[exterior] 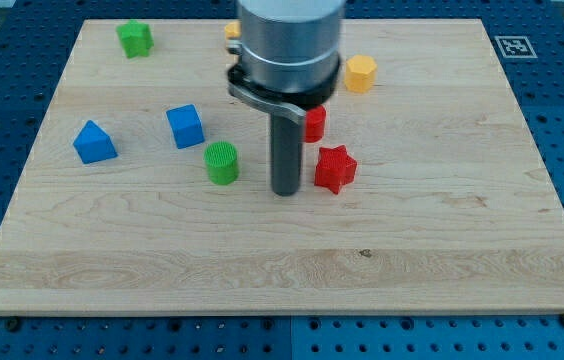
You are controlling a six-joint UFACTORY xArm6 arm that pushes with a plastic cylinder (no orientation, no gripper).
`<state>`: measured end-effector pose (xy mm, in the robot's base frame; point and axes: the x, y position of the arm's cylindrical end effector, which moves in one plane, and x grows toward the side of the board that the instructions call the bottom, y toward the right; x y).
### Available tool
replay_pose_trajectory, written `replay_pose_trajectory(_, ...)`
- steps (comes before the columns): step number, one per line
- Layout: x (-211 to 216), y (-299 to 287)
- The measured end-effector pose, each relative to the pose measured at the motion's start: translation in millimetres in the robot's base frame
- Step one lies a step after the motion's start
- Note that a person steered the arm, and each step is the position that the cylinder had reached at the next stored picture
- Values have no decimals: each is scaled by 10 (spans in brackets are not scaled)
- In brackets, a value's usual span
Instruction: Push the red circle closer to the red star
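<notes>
The red star (335, 168) lies on the wooden board (282, 260) a little right of centre. The red circle (315, 123) sits just above it, partly hidden behind the rod, so only its right side shows. My tip (285, 190) rests on the board just left of the red star and below the red circle, apart from the star by a narrow gap. The green circle (222, 162) stands to the tip's left.
A blue cube (186, 126) and a blue triangular block (94, 142) lie at the left. A green star (135, 38) is at the top left. A yellow hexagon (360, 73) is at the top right of the arm; another yellow block (232, 30) peeks out behind the arm.
</notes>
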<state>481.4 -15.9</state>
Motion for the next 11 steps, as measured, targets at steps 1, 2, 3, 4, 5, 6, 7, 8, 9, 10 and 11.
replay_pose_trajectory(1,-496,-39)
replay_pose_trajectory(2,-605,-39)
replay_pose_trajectory(3,-605,-39)
replay_pose_trajectory(4,-728,-39)
replay_pose_trajectory(5,-804,49)
replay_pose_trajectory(6,-804,396)
replay_pose_trajectory(7,-804,504)
replay_pose_trajectory(8,-1045,478)
replay_pose_trajectory(9,-1182,701)
replay_pose_trajectory(10,-951,1028)
replay_pose_trajectory(11,-848,935)
